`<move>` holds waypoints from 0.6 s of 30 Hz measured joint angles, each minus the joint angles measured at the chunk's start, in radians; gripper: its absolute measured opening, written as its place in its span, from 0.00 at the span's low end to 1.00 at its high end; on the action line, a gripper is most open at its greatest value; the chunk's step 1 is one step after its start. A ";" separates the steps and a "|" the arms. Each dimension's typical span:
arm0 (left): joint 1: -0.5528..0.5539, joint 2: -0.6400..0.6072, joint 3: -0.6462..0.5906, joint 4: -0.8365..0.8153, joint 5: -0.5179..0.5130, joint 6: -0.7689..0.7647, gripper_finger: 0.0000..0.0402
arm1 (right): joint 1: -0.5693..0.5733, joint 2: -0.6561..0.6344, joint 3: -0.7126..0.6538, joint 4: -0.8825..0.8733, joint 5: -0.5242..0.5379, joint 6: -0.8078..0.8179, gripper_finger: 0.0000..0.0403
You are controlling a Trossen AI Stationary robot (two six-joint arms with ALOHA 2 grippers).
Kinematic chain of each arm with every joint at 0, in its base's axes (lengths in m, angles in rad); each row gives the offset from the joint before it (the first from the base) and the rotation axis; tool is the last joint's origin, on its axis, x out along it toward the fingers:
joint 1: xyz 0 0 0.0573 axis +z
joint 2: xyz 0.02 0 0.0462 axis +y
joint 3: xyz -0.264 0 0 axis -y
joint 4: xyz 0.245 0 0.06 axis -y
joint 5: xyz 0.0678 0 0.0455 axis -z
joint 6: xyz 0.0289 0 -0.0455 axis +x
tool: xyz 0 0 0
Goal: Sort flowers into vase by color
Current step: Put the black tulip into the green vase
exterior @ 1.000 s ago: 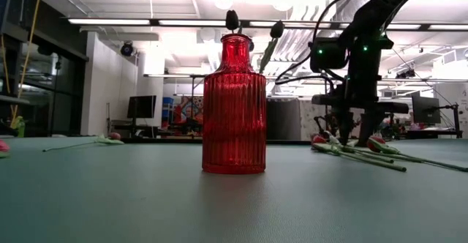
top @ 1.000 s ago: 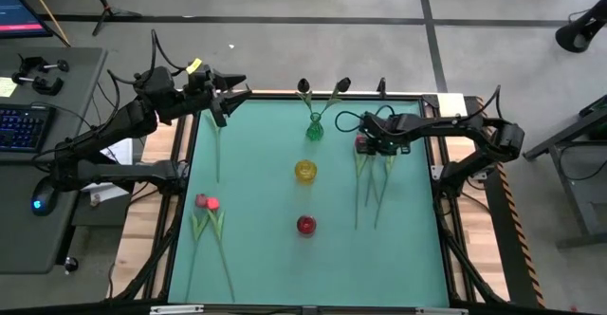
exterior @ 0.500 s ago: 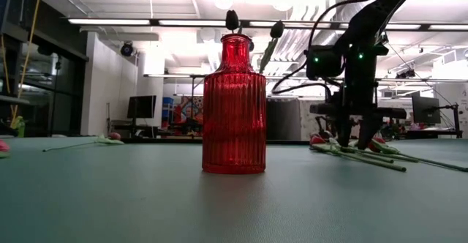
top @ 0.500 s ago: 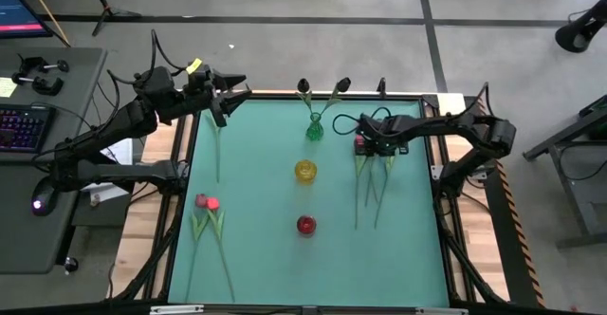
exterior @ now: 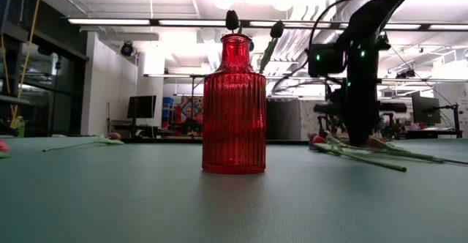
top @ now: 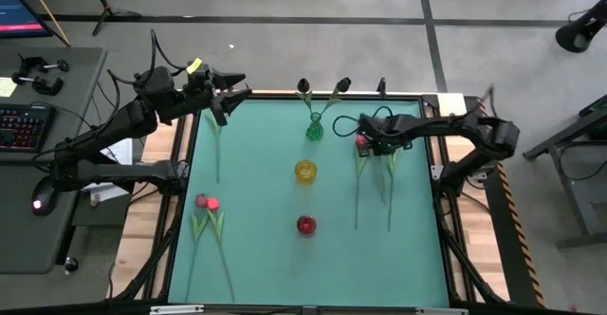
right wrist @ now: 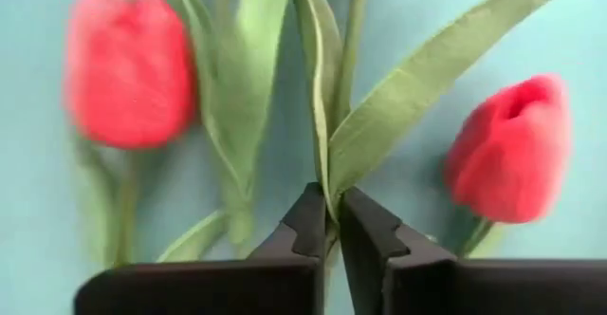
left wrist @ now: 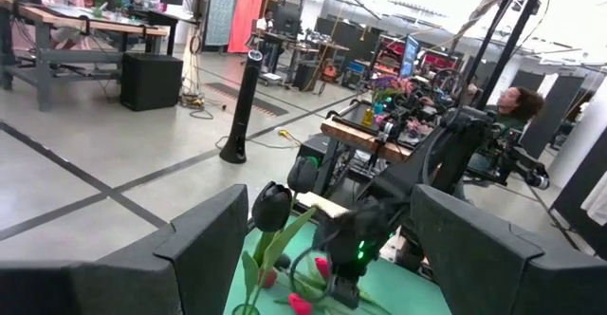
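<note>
Red-headed flowers [top: 372, 177] lie on the green table at the right; the right wrist view shows two of their heads [right wrist: 128, 64] [right wrist: 512, 149]. My right gripper [top: 364, 144] [right wrist: 332, 222] points down over them, shut on one flower. A green vase [top: 314, 127] at the far middle holds two dark flowers [top: 303, 87] by their stems. A yellow vase [top: 304, 171] and a red vase [top: 305, 225] [exterior: 234, 104] stand nearer. My left gripper [top: 232, 97] [left wrist: 327, 258] hangs open above the far left corner, touching nothing. My right gripper pinches one flower's stem, together with its leaf base [right wrist: 328, 194], between its two fingertips [right wrist: 308, 225]. The fingers come from above, pointing down. The flower lies flat on the table, its stem running toward the near edge.
Two more flowers [top: 207, 204], one red and one pink, lie near the table's left edge, and another stem [top: 216, 144] lies farther back on the left. Desks with a keyboard stand left of the table. A person sits far off in the room [left wrist: 517, 101].
My right gripper has rolled a little at the wrist and shut on the flower's stem. The near end of one stem beside it has swung toward the table's right edge.
</note>
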 joint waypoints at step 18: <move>0.000 0.000 0.000 0.001 -0.026 0.026 0.71 | 0.022 -0.471 0.111 0.329 0.183 -0.248 0.00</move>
